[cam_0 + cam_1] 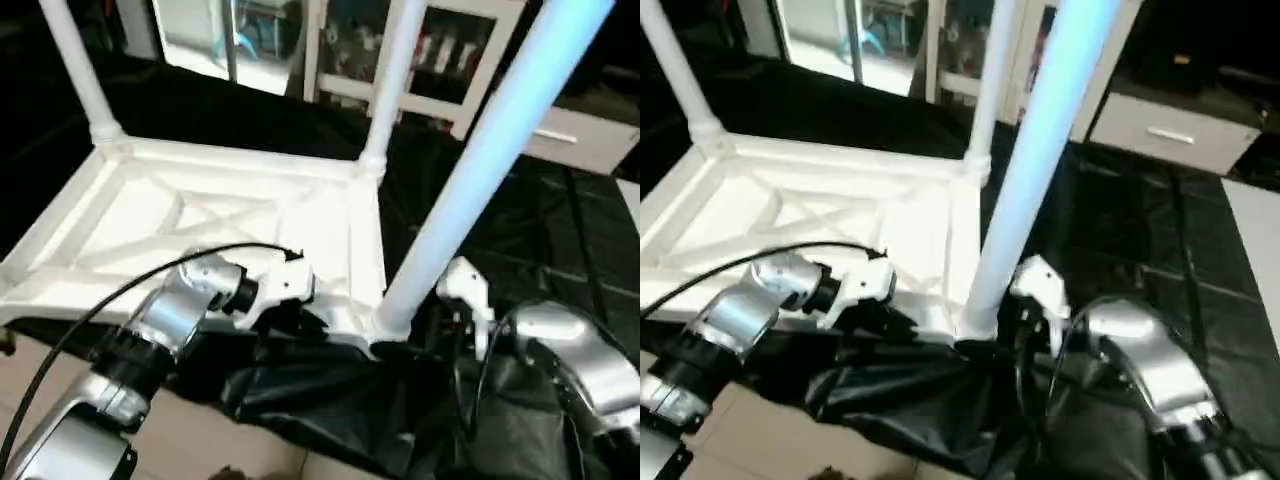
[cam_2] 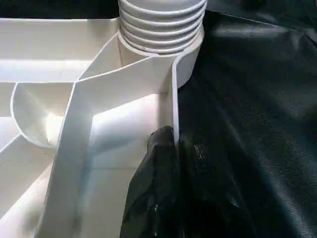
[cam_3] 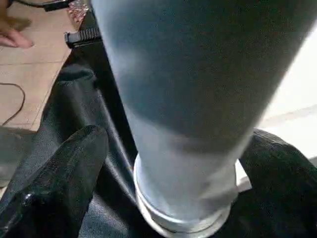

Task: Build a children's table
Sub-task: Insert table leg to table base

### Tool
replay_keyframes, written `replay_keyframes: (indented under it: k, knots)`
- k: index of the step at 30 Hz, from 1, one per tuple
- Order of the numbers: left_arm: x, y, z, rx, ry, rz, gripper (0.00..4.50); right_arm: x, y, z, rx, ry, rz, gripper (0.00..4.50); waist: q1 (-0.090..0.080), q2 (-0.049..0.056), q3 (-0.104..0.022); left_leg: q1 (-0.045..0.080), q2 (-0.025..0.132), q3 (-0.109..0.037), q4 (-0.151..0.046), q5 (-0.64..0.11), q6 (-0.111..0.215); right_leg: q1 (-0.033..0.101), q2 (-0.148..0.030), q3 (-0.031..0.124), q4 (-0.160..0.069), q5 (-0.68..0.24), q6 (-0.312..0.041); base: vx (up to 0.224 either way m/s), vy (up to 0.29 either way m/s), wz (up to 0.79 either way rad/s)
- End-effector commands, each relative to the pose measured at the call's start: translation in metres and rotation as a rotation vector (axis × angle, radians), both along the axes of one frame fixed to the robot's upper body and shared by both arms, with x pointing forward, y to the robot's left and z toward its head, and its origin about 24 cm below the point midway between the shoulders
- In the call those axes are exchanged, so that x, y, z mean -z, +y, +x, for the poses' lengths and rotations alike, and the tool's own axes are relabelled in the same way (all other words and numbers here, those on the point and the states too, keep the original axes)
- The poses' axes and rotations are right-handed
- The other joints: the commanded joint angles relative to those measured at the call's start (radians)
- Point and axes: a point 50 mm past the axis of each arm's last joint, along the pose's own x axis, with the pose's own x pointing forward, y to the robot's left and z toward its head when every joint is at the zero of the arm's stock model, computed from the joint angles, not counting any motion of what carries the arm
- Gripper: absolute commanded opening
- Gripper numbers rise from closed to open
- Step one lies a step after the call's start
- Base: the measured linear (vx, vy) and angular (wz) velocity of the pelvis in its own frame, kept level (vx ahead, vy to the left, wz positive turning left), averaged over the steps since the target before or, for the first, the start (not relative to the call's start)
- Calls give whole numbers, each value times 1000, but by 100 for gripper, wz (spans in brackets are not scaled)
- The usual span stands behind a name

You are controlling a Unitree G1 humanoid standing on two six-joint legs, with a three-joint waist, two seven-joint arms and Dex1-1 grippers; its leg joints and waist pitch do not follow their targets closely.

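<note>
**Three legs seated in the upturned children's table**

The children's table (image 1: 200, 215) is seen lying upside down on the black-draped tabletop (image 1: 560, 250), its X-ribbed underside facing up. Three white legs are seen standing in its corner sockets: the near leg (image 1: 490, 150) at the corner closest to the robot's right, and two far legs (image 1: 80, 70) (image 1: 390, 80) at the corners beyond it. The left end effector (image 2: 171, 163) is seen pinched shut on the table's rim, just beside the near leg's socket. The right end effector (image 3: 168, 163) is held wide apart, its fingers (image 3: 64, 173) on either side of the near leg's base without gripping it.
</note>
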Motion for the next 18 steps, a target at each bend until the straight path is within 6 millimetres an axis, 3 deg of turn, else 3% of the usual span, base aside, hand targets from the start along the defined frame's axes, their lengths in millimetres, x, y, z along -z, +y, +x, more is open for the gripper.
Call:
replay_keyframes:
  k: [1,4,5,8,9,13,18]
  knots:
    - [15,-5,-11,61,57,65,0,-1,-2,3,-14,-12,-28,448,-3,-1,-68,8,42,-10,-58,-88,90,54,-54,47,-46,59,-288,0,0,0]
    - [16,-5,-11,60,54,69,0,2,-1,6,-27,-17,-50,448,-5,-3,-69,7,41,-10,-56,-96,84,55,-54,47,-47,44,-287,0,0,0]
    - [16,-5,-11,59,54,70,0,3,-1,7,-31,-18,-54,419,-5,-1,-68,7,42,-9,-56,-108,81,53,-56,47,-49,28,-286,0,0,0]
    - [17,-5,-11,57,53,72,0,3,-1,10,-30,-26,-63,406,-4,-4,-70,7,41,-9,-55,-110,76,53,-55,48,-48,17,-282,0,0,0]
    - [17,-5,-11,56,52,72,0,3,-1,10,-32,-28,-66,377,-4,-5,-71,7,41,-9,-53,-106,77,53,-55,48,-46,23,-282,0,0,0]
    - [18,-4,-11,53,50,76,0,4,-1,11,-38,-33,-72,358,-3,-5,-70,7,41,-10,-53,-120,73,53,-55,48,-48,1,-276,0,0,0]
    - [19,-3,-12,51,51,81,0,5,-1,12,-56,-40,-80,304,-4,-5,-72,7,40,-10,-51,-107,78,53,-53,48,-44,22,-280,0,0,0]
